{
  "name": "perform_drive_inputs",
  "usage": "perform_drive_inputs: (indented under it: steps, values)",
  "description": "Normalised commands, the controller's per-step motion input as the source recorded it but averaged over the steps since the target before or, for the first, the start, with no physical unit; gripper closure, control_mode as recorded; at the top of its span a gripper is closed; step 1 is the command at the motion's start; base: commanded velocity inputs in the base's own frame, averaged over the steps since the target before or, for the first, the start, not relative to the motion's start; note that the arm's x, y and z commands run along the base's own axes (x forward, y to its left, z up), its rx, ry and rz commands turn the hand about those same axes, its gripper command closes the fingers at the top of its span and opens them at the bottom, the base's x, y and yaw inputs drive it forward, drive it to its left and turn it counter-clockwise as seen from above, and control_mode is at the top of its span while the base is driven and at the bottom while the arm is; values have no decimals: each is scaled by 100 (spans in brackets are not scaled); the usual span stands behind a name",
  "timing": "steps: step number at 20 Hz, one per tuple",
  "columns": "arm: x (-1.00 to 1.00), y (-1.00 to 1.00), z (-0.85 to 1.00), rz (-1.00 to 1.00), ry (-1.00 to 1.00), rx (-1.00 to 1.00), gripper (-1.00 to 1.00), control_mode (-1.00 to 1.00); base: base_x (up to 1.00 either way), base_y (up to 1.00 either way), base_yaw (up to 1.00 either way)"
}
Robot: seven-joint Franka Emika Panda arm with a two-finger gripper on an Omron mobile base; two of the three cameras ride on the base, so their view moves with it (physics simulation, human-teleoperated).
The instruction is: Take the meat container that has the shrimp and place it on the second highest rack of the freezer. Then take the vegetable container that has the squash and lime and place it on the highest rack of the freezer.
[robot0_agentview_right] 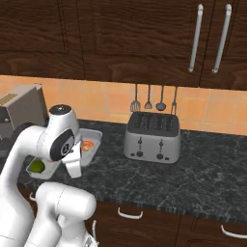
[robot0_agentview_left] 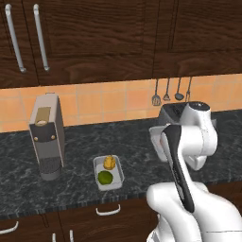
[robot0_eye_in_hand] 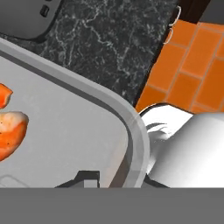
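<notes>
Gripping the meat container [robot0_eye_in_hand: 65, 131] rim, the tool [robot0_eye_in_hand: 107, 179] is clamped; no readable writing.

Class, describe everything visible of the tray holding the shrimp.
The shrimp tray is a shallow, light-grey rectangular container with rounded corners and a raised rim, plastic-looking. It is held above the dark marble counter left of the toaster. The orange shrimp lies inside. The gripper is at its rim, jaws shut on it.
</notes>
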Motion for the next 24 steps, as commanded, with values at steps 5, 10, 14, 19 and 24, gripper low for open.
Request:
perform_drive_inputs:
  steps: [5, 10, 14, 19, 24]
  values:
    - [0, 3, 66, -3, 2, -2, 100, -100, 0, 0, 0]
    - [-50, -5, 36, 0, 3, 0, 100, -100, 0, 0, 0]
    - [-63, -14, 9, 0, 0, 0, 100, -100, 0, 0, 0]
    - [-19, -12, 18, 0, 0, 0, 100, -100, 0, 0, 0]
    - [0, 0, 24, 0, 0, 0, 100, -100, 0, 0, 0]
